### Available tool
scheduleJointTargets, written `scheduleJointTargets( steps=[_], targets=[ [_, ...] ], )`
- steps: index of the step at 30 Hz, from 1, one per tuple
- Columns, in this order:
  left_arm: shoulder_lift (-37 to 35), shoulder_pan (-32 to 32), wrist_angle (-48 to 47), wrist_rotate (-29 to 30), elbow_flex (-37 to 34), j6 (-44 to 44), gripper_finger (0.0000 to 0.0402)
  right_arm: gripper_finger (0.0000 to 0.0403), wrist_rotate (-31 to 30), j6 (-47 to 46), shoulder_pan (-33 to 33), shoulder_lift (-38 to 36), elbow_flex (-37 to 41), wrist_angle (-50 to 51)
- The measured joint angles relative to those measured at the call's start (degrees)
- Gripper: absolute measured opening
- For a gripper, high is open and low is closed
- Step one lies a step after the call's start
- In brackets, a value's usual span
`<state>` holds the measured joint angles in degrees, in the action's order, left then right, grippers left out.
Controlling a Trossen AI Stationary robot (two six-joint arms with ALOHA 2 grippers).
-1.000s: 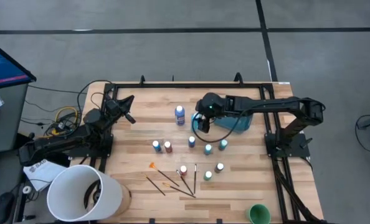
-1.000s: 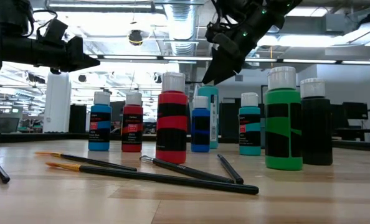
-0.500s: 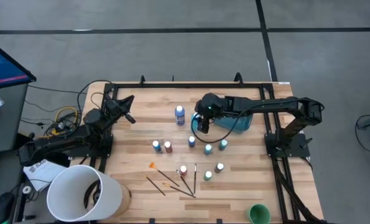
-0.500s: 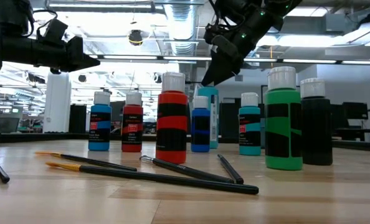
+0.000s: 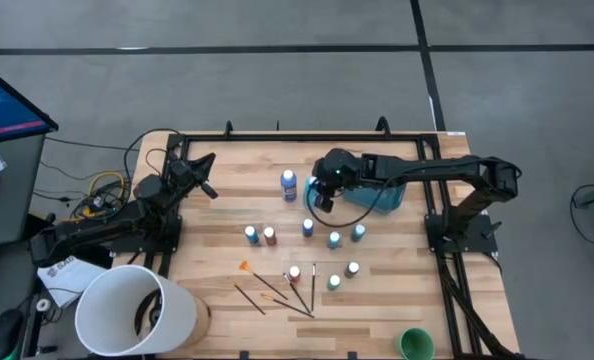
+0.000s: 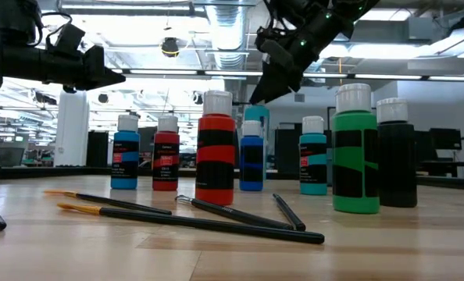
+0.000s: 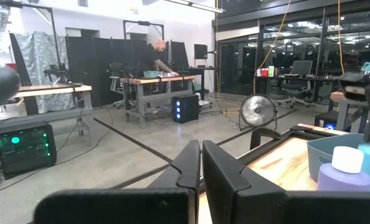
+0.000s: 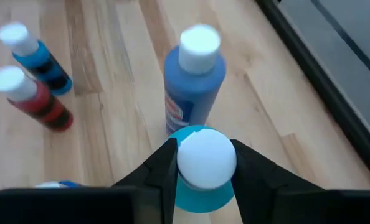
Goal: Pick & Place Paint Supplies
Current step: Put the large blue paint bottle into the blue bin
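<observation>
Your right gripper (image 8: 202, 163) is sitting over the far middle of the table (image 5: 227, 195), just beside the teal tub (image 5: 389, 196). Its fingers (image 8: 163, 165) are pressing both sides of the white cap of a light-blue bottle (image 8: 200, 180), so it is gripping that bottle at the neck. In the low view the right gripper (image 6: 267, 82) is hanging above the row of bottles, with the white-capped top just under it.

A taller blue bottle (image 5: 288, 183) is standing just beyond the held one. The small bottles are standing upright mid-table: blue bottle (image 5: 251, 235) and red bottle (image 5: 270, 236) side by side, others (image 5: 334, 240) scattered nearer the right arm. The brushes (image 5: 277, 290) are lying loose near the front edge, beside the white bucket (image 5: 135, 310).

Your left gripper (image 7: 200, 163) is parked at the far left corner, fingers pressed together, holding nothing.
</observation>
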<state>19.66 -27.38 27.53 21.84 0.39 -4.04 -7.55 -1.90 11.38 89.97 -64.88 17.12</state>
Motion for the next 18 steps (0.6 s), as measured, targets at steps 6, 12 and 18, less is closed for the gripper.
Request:
scheduleJointTargets(
  steps=[6,12,18],
  targets=[
    [0.0,0.0,0.0,0.0,0.0,0.0,0.0008,0.0111,-0.1,-1.7,0.5,-4.7,0.0,1.7],
    [0.0,0.0,0.0,0.0,0.0,0.0,0.0008,0.0111,-5.4,-2.8,2.0,-13.7,0.0,7.2],
    [0.0,0.0,0.0,0.0,0.0,0.0,0.0008,0.0111,-14.5,-7.6,5.6,-21.2,-0.1,17.7]
  ],
)
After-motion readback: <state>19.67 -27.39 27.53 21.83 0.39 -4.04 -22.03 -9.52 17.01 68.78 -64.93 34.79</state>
